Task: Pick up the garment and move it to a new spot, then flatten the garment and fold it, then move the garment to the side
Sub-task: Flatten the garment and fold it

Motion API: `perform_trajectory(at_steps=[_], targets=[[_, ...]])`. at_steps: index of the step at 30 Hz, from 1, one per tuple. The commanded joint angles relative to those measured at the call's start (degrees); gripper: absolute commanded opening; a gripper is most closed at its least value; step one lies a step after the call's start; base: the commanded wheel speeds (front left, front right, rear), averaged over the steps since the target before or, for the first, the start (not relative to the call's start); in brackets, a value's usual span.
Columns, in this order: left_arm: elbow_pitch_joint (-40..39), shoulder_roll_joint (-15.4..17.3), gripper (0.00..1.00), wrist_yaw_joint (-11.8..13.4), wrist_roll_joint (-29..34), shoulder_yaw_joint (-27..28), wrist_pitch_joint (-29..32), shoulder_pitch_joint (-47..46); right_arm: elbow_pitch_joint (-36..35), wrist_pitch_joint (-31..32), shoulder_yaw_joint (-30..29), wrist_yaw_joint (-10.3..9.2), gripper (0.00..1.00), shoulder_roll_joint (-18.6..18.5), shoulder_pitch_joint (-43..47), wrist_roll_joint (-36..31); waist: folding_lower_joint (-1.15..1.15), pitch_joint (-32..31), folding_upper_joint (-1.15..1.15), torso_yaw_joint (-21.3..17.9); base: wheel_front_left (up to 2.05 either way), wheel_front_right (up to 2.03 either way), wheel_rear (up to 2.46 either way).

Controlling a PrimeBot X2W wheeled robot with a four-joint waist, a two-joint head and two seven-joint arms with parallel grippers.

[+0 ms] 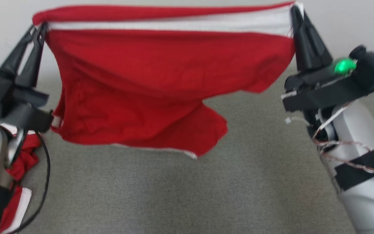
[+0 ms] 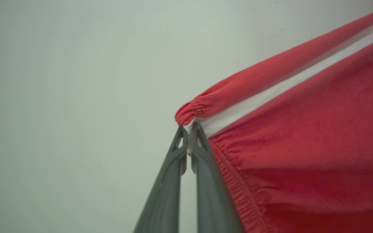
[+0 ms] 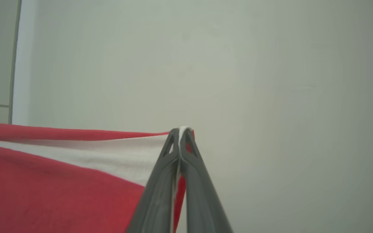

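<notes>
Left gripper (image 1: 39, 28) was pinched tight on one top corner of the garment (image 1: 161, 74), at the red-and-white band. The garment hung in the air above the grey surface (image 1: 239, 195), top edge pulled taut between the arms and bottom loose and rumpled, likely to open it out before laying it flat. Right gripper (image 1: 298, 13) was clamped on the other top corner, well apart from the left.

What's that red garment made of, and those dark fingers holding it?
Red garment: soft matte knit, maybe cotton or polyester; it drapes and puckers along stitching. Left gripper and right gripper: likely matte dark plastic, with moulded cut-out tips.
</notes>
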Motion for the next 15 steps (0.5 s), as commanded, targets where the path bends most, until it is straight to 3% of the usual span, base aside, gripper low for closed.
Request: perform_trajectory(at_steps=[1, 10, 15], targets=[[1.3, 0.3, 0.0, 0.1, -0.8, -0.9, 0.6, -3.0, 1.2, 0.0, 0.4, 0.09, 0.0, -1.3, -3.0, -0.2, 0.01, 3.2, 0.0, 0.3, 0.0, 0.0, 0.0], [7.7, -0.7, 0.0, 0.4, -0.2, -3.4, 1.8, -17.1, 8.8, 0.0, 2.2, 0.07, 0.0, -4.8, -19.2, -2.8, 0.01, 15.1, 0.0, 0.0, 0.0, 0.0, 0.0], [12.1, -1.3, 0.0, 2.2, 1.3, -2.4, 3.1, -28.7, 15.6, 0.0, -2.5, -0.06, 0.0, -5.5, -33.9, -6.4, 0.01, 25.7, 0.0, -1.3, 0.0, 0.0, 0.0]])
